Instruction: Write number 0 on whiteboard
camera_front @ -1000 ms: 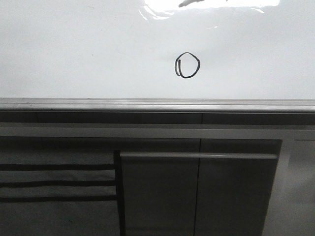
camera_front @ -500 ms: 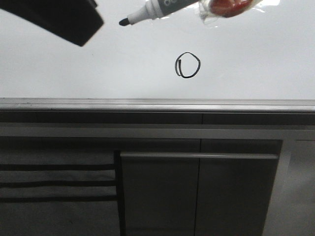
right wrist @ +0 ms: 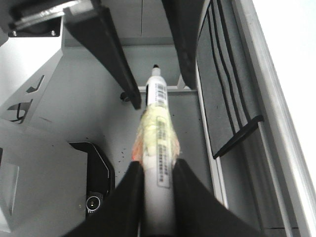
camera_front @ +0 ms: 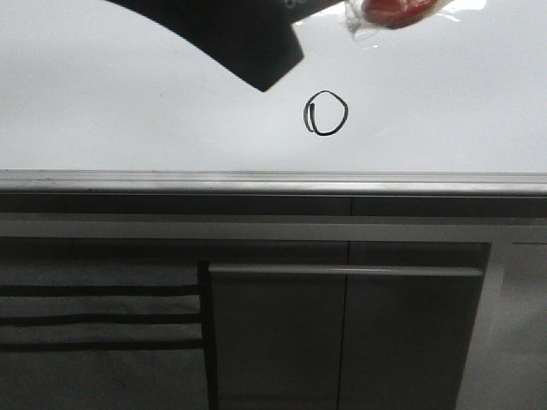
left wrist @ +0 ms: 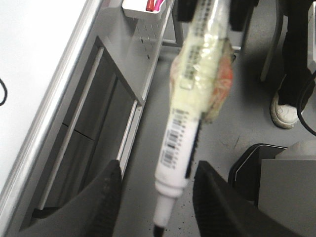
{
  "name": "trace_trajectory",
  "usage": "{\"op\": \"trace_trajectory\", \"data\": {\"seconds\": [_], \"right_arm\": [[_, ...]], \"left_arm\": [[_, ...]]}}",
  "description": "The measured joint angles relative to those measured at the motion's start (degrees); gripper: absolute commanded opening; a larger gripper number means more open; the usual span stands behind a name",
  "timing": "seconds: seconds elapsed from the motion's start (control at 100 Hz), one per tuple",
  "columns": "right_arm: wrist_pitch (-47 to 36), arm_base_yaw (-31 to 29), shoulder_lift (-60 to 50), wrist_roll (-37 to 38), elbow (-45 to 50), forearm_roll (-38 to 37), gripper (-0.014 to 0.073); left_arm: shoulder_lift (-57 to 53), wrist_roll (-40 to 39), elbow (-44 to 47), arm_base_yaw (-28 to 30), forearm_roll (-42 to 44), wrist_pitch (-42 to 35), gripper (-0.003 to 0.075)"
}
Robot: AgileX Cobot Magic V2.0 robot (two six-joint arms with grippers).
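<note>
- Right wrist view, nearest first: the right gripper [right wrist: 157,183] had its fingers pinched onto the barrel of the marker [right wrist: 157,143], which ran straight out between them with the tip pointing away from the wrist. Grip sat on the rear of the barrel, behind the yellowish tape wrap [right wrist: 154,129], probably so the nib end stayed free.
- Beyond the tip, the left gripper's dark fingers sat either side of the nib end. Read as a handover or re-grip setup rather than writing.
- Left wrist view confirmed it: the left gripper [left wrist: 157,191] was spread wide, marker [left wrist: 181,148] lying in the gap, pads clear of the barrel on both sides. Not gripping anything.
- Same view showed the tape wrap [left wrist: 202,84] bulging with an orange patch; likely added for grip or thickness, can't confirm.
- Marker was uncapped, nib bare, and off the board in every view.
- Farther out, front view: a dark arm part [camera_front: 231,38] crossed the upper left of the whiteboard [camera_front: 111,120], with a bit of the taped marker at the top edge. Both were up by that edge, near the writing but not covering it.
- The number 0 [camera_front: 326,114] sat on the whiteboard right of centre, above the grey frame edge [camera_front: 273,182]. Loop closed, doubled stroke on its left side.
- Judgement: writing looked done; what remained was parking or passing the marker.
- Risk: bare nib near the glossy surface could leave a stray mark.
- Cabinet panels [camera_front: 342,333] below the frame, not involved.
</note>
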Motion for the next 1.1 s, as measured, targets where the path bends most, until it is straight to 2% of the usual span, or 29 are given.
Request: {"op": "trace_trajectory", "data": {"seconds": [0.23, 0.58, 0.65, 0.76, 0.84, 0.89, 0.99, 1.1], "right_arm": [[-0.2, 0.0, 0.0, -2.5, 0.0, 0.0, 0.0026], [-1.1, 0.0, 0.0, -2.7, 0.0, 0.0, 0.0034], [-1.3, 0.0, 0.0, -2.7, 0.0, 0.0, 0.0083], [-1.4, 0.0, 0.0, -2.7, 0.0, 0.0, 0.0256], [-1.4, 0.0, 0.0, -2.7, 0.0, 0.0, 0.0364], [-1.7, 0.0, 0.0, -2.7, 0.0, 0.0, 0.0389], [-2.6, -1.4, -0.7, -2.0, -0.9, -1.2, 0.0384], [-4.2, -5.2, -2.6, 0.6, -3.4, -3.1, 0.0384]], "left_arm": [[1.8, 0.0, -0.6, 0.0, -0.2, -0.4, 0.0299], [1.8, 0.1, -0.7, 0.0, -0.6, -0.8, 0.0061], [1.8, 0.3, -0.7, 0.0, -0.6, -0.8, 0.0027], [1.8, 0.6, -0.7, 0.0, -0.6, -0.8, -0.002], [1.8, 0.6, -0.7, 0.0, -0.6, -1.1, -0.002], [1.8, 0.6, -0.7, 0.0, -0.5, -1.5, -0.002], [1.8, 0.4, -0.7, 0.9, 0.0, -2.5, -0.002], [1.8, -1.8, -0.5, 5.5, 0.1, -5.0, -0.002]]}}
